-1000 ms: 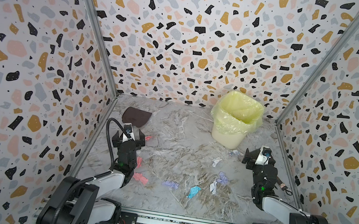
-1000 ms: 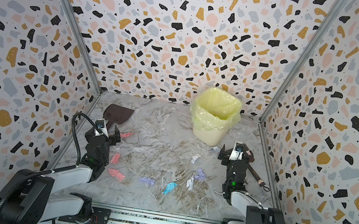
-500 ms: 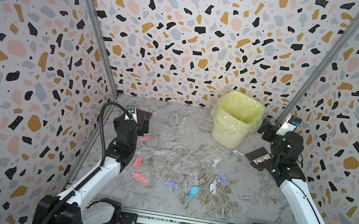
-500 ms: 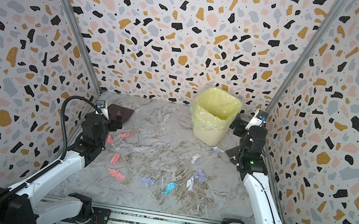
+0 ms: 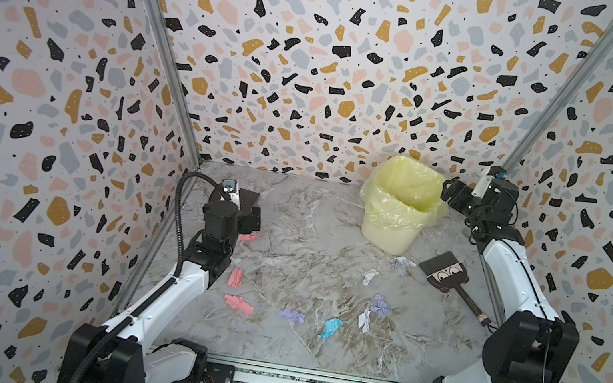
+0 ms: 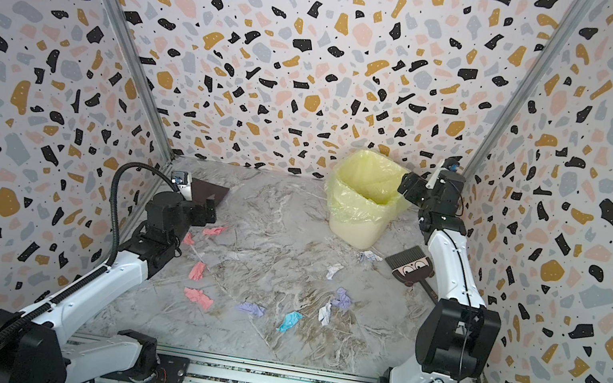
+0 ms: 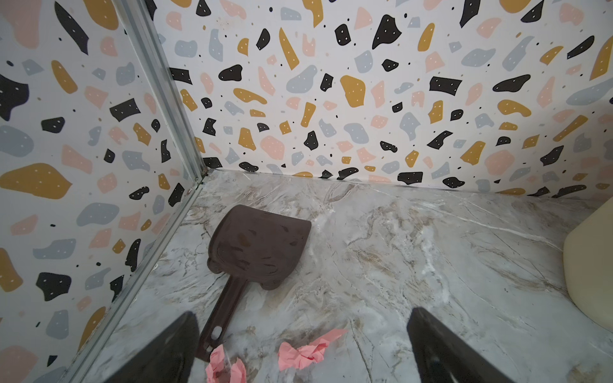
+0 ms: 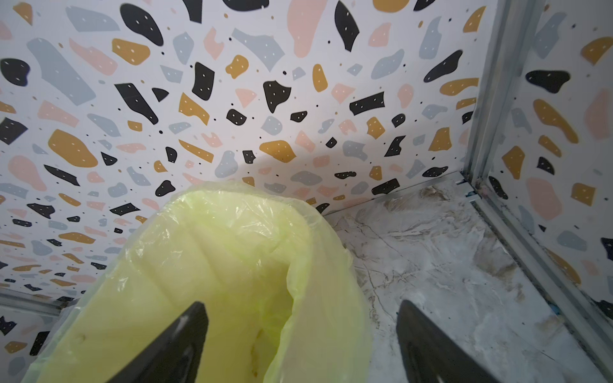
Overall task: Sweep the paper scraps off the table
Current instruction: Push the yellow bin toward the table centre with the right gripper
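In both top views the paper scraps (image 5: 237,303) lie strewn across the near and middle table (image 5: 314,210). A cartoon-faced brush (image 5: 444,275) lies at the right, near the yellow-lined bin (image 5: 388,231). Both arms have risen from their folded pose.

Left wrist: the left gripper (image 7: 302,314) is spread wide and empty, with the brown dustpan (image 7: 255,245) just beyond it.

Right wrist: the right gripper (image 8: 301,304) is open and holds nothing, its jaws either side of the bin's rim.
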Robot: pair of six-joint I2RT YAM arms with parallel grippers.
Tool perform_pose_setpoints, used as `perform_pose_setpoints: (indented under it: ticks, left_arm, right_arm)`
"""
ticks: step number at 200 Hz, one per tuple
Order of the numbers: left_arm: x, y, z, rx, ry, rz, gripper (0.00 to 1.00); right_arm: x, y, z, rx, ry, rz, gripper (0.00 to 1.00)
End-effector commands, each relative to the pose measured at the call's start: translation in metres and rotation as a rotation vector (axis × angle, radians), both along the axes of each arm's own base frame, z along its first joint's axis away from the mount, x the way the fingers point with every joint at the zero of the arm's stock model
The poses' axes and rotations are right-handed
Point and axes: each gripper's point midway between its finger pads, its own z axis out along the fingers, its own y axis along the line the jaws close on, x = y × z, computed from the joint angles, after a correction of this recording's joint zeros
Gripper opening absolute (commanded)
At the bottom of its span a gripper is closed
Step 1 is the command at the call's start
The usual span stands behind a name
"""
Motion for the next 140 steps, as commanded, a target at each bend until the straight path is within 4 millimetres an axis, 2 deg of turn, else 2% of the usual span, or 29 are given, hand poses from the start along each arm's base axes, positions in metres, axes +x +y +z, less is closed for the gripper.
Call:
perform_pose_setpoints:
  ticks: [1, 87, 140]
  left_arm:
    - [-0.004, -0.002, 0.002, -0.015, -0.011, -0.011, 1.0]
    - [-0.01, -0.001, 0.0, 0.0, 0.014, -0.019, 1.0]
    - [-0.016, 0.002, -0.004, 0.032, 0.042, -0.017, 1.0]
  right_arm:
    - [0.002, 0.015, 0.007, 0.056, 0.027, 0.068, 0.84]
    - [0.017, 0.029, -0.025, 0.06, 0.119, 0.161, 0.69]
    - [0.019, 0.053, -0.036, 0.038, 0.17, 0.253, 0.62]
